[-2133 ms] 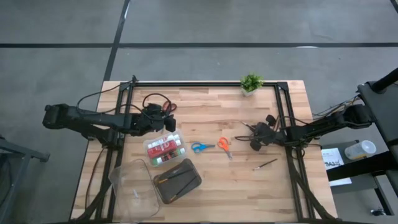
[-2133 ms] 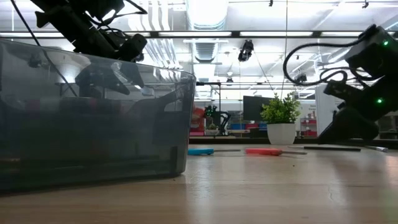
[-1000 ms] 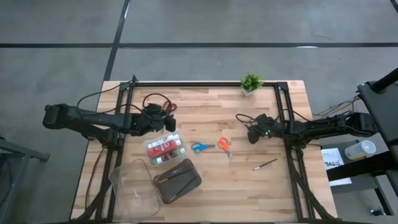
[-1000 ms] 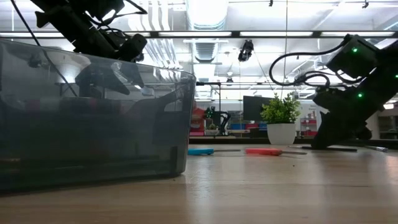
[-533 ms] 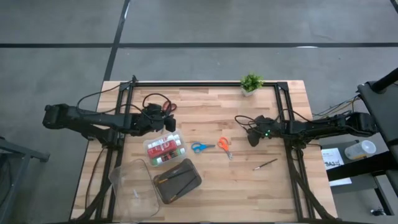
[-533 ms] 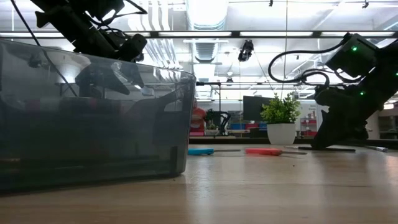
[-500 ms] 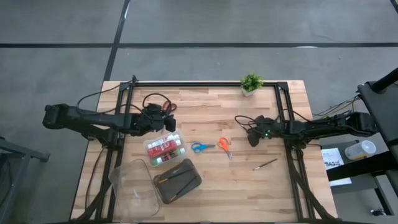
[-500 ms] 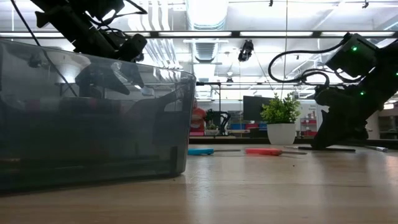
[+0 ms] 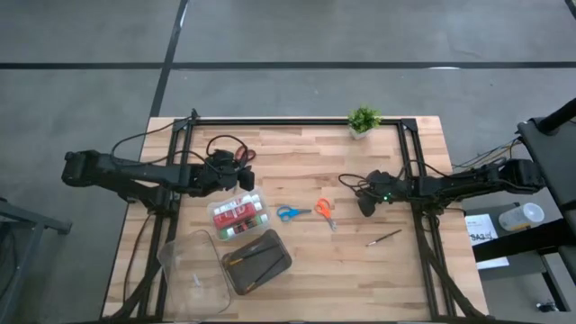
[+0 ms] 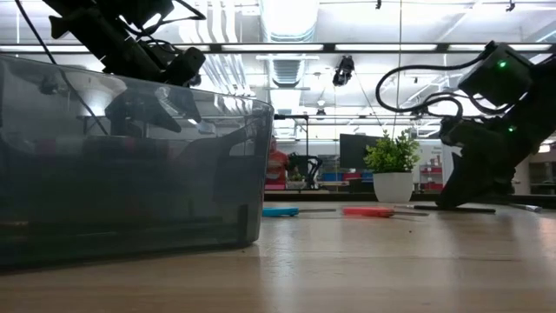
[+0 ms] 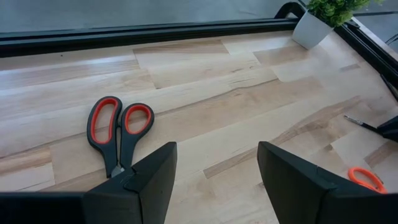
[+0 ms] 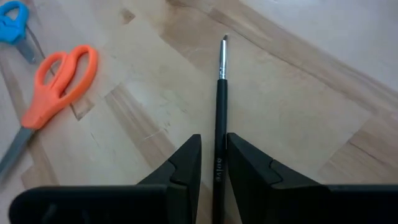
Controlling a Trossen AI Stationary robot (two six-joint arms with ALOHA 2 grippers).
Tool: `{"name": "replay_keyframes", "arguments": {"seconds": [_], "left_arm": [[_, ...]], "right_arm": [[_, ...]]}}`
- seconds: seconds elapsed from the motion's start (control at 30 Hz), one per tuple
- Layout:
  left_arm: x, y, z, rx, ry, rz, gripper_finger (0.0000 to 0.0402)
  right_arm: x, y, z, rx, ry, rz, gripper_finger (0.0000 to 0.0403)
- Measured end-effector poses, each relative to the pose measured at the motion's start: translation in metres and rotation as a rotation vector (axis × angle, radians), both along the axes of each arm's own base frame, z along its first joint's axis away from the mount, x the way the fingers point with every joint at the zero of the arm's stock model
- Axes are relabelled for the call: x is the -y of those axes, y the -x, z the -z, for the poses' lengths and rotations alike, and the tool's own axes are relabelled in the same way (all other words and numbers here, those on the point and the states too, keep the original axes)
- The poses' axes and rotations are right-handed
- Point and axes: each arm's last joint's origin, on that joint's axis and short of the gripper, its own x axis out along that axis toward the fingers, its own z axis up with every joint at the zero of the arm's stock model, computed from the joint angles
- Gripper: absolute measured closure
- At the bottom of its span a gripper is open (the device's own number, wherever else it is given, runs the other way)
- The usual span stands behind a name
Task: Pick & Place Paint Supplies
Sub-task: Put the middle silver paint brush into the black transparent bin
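On the pale wooden table [image 9: 297,162], the right gripper [image 12: 213,163] straddles a thin black-handled brush [image 12: 219,106] (lift it level); left gripper [image 11: 214,180] gapes.

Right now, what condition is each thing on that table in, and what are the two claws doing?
Left gripper: open, empty, above the red scissors, which lie closed.
Right gripper: slightly open around the black brush.
Orange scissors: flat, closed.
Blue scissors: flat.
Clear box: lidless.
Potted plant: upright.

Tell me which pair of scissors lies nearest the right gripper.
The orange-handled scissors, just left of the right gripper; the blue pair lies farther left, the red pair by the left arm.
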Motion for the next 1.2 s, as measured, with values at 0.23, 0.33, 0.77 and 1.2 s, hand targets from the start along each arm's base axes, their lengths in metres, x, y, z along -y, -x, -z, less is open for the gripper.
{"name": "replay_keyframes", "arguments": {"seconds": [0.23,0.33,0.77,1.2], "left_arm": [[0.000,0.000,0.000,0.000,0.000,0.000,0.0169],[0.000,0.000,0.000,0.000,0.000,0.000,0.0169],[0.000,0.000,0.000,0.000,0.000,0.000,0.0169],[0.000,0.000,0.000,0.000,0.000,-0.001,0.0169]], "right_arm": [[-0.004,-0.005,0.006,-0.037,0.090,-0.015,0.0330],[-0.005,-0.007,0.009,-0.056,0.131,-0.014,0.0331],[-0.005,-0.010,0.019,-0.118,0.207,0.000,0.0331],[-0.005,-0.010,0.020,-0.148,0.254,-0.047,0.0369]]}}
